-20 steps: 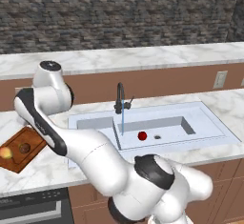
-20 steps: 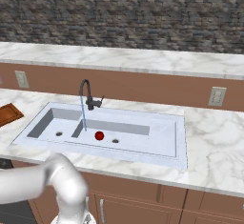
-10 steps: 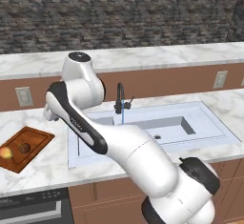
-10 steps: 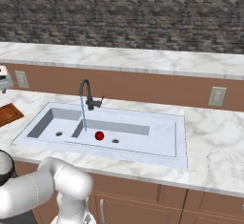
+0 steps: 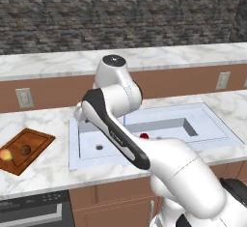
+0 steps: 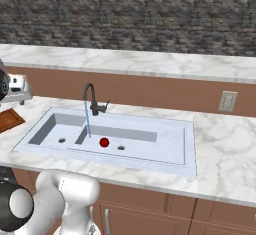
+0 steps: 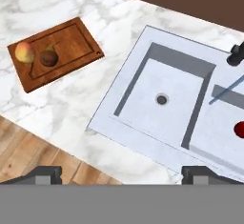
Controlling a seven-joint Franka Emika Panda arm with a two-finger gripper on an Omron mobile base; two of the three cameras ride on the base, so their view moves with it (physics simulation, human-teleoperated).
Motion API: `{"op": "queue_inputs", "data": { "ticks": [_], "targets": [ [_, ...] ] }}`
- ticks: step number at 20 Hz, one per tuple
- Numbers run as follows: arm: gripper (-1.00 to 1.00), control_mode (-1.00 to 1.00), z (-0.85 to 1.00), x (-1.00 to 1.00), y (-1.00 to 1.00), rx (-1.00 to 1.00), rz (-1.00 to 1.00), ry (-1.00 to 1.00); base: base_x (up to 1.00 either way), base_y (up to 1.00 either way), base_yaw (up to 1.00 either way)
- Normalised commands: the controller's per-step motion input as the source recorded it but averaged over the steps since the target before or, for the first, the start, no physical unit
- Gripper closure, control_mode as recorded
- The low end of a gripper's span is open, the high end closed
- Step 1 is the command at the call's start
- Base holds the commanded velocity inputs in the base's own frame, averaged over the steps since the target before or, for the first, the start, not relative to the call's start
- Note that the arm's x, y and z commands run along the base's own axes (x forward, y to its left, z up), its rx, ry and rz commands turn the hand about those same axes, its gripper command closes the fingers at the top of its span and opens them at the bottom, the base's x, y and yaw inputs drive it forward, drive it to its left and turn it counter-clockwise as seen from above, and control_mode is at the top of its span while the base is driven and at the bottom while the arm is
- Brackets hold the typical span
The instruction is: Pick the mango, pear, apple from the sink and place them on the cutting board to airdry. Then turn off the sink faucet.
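The red apple lies in the right basin of the white sink, and also shows at the hand view's right edge. The yellow-orange mango and the brown pear rest side by side on the reddish-brown cutting board, left of the sink on the counter. Water runs in a thin blue stream from the black sink faucet. My gripper hovers high over the counter's front edge between the board and the sink. It is open, with nothing between its fingers.
My own arm stands in front of the faucet and part of the sink in the left base view. Wall outlets sit on the brown backsplash. A dark oven front lies below the counter at left. A raised marble ledge runs behind.
The arm has swung right, from over the cutting board toward the sink's left side. The gripper stays open and empty; mango, pear and apple have not moved.
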Motion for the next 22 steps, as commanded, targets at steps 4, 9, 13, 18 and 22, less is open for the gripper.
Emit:
{"op": "queue_inputs", "data": {
  "ticks": [4,9,13,18,22],
  "targets": [
    [-1.0,-1.0,0.08,-0.02,-0.78,0.0,-0.22,0.01,0.0,0.0,0.0],
    [-1.0,-1.0,-0.01,0.0,-0.53,0.04,-0.18,0.11,0.0,0.0,0.0],
    [-1.0,-1.0,-0.01,-0.05,-0.32,0.01,-0.07,-0.03,0.0,0.0,0.0],
    [-1.0,-1.0,0.0,0.07,-0.31,-0.02,0.0,-0.03,0.0,0.0,0.0],
    [-1.0,-1.0,-0.03,0.1,-0.45,-0.08,0.0,-0.01,0.0,0.0,0.0]
  ]
}}
